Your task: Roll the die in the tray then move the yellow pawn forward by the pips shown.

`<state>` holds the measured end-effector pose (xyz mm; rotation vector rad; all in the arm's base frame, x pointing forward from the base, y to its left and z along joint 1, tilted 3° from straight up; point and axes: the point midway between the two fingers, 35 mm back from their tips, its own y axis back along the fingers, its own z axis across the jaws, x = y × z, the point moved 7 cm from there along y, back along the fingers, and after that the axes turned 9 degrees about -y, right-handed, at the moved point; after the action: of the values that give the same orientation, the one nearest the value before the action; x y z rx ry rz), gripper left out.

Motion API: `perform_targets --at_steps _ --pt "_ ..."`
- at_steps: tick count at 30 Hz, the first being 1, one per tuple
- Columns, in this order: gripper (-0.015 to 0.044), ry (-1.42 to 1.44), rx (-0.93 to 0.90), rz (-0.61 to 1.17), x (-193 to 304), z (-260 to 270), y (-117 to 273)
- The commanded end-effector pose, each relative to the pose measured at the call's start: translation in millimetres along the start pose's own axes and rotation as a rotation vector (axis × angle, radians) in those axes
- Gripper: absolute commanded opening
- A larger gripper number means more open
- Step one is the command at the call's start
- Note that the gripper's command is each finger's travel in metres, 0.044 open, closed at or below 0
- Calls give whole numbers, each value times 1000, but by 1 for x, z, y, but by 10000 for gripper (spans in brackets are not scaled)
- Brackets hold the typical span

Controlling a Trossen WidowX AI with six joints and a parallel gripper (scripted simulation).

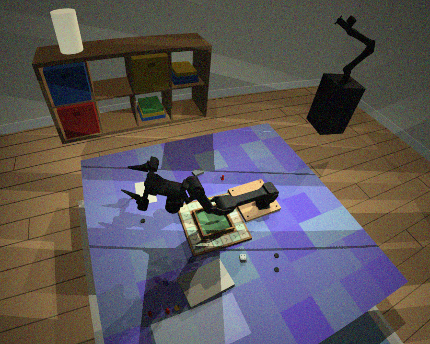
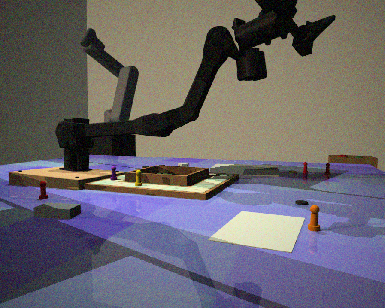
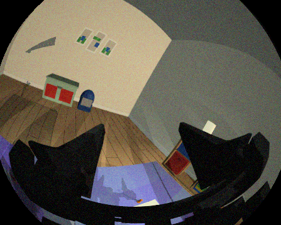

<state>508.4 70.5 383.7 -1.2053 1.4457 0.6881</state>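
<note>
My gripper (image 1: 125, 179) (image 3: 143, 127) is open and empty, raised high beyond the board, above the side with the pale sheet; its fingers are wide apart. The white die (image 1: 243, 258) (image 2: 183, 164) lies on the table outside the tray, off the board's near edge in the top view; its top seems to show four pips. The wooden tray (image 1: 218, 232) (image 2: 172, 179) with a green floor sits in the middle of the board (image 1: 217, 242) and holds nothing that I can see. The yellow pawn (image 2: 138, 178) stands upright on the board's track beside the tray; my arm mostly hides it in the top view.
A purple pawn (image 2: 113, 173) stands on the track near my base. An orange pawn (image 2: 314, 217) (image 3: 139, 201) stands beside the pale sheet (image 2: 259, 228). A red pawn (image 1: 222, 177) (image 2: 43, 189) stands near a grey block (image 1: 197, 172) (image 2: 56, 211). Dark discs, a flat grey panel (image 1: 207, 285) and two more red pawns lie around.
</note>
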Motion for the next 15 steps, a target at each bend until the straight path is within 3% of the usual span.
perform_targets --at_steps 1,5,15 --pt "374 1 -2 -3 -2 1 1" --pt "275 -1 -42 -79 -36 16 30" --pt "275 -60 -170 -338 -130 27 108"
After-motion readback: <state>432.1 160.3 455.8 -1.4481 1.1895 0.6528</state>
